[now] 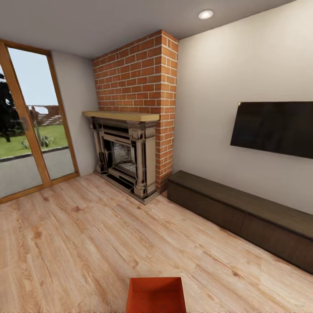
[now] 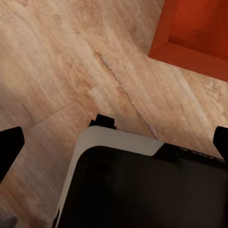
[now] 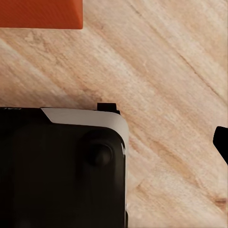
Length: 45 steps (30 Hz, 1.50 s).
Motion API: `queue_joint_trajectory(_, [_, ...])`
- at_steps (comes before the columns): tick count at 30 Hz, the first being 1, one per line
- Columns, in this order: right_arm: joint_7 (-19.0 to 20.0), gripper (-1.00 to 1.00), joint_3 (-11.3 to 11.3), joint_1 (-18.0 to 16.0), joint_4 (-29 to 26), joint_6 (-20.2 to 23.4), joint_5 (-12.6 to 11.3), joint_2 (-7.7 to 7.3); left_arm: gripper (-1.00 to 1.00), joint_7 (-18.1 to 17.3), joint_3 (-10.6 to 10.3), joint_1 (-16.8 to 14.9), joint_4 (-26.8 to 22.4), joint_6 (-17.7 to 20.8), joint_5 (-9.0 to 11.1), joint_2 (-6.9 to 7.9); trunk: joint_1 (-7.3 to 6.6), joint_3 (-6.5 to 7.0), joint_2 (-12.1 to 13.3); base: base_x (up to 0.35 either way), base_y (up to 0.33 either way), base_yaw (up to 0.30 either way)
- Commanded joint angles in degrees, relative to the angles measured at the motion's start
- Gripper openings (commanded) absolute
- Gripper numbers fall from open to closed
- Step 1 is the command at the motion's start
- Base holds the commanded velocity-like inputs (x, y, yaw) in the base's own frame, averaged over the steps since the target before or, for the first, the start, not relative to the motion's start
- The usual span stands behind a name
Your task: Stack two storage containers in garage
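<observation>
I am in the living room. One orange-red lidless storage container sits on the light wood planks at the lower edge of the head view. Its corner shows in the left wrist view and its wall in the right wrist view. My left gripper hangs open above the planks beside the box, one dark fingertip at each edge of the picture. My right gripper is also open, with one fingertip showing and nothing held. The garage and its floor are out of view.
A red-brick fireplace stands ahead, with wood-framed glass doors to its left. A long low dark cabinet runs along the right wall under a wall screen. My black-and-white base lies under both wrists.
</observation>
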Motion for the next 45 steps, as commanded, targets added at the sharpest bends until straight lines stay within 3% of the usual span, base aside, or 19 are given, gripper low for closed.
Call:
queue_joint_trajectory(1, [-0.04,1.0,0.48,-0.06,0.14,-0.25,-0.37,0.02,1.0,0.04,-0.49,-0.04,0.02,-0.15,0.44,0.0,0.0,-0.17,-0.05,0.0,0.0,0.0])
queue_joint_trajectory(45, [-0.04,1.0,0.48,-0.06,0.14,-0.11,-0.42,0.08,1.0,0.03,-0.49,-0.04,0.02,-0.15,0.44,0.0,0.0,-4.23,-0.05,0.0,0.0,0.0])
